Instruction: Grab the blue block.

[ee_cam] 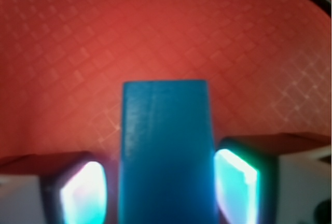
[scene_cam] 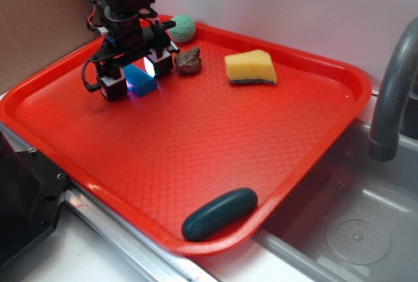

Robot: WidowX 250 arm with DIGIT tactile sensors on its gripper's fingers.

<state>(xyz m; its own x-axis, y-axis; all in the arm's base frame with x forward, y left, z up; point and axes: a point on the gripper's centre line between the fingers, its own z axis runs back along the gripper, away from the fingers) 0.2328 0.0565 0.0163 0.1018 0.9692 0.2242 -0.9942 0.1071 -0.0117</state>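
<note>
The blue block [scene_cam: 141,81] is a small bright blue brick lying on the red tray [scene_cam: 215,145] near its far left corner. My gripper [scene_cam: 136,74] is lowered over it, one finger on each side. In the wrist view the block [ee_cam: 166,146] stands between the two glowing pads [ee_cam: 83,193]. The right pad is at the block's side, and a narrow gap shows between the left pad and the block. The jaws are open around the block and not clamped on it.
On the tray's far side lie a brown rock [scene_cam: 188,61], a green knitted ball [scene_cam: 182,28] and a yellow sponge [scene_cam: 250,68]. A dark teal capsule-shaped object [scene_cam: 219,213] lies at the near rim. A sink with a grey faucet [scene_cam: 392,93] is at the right.
</note>
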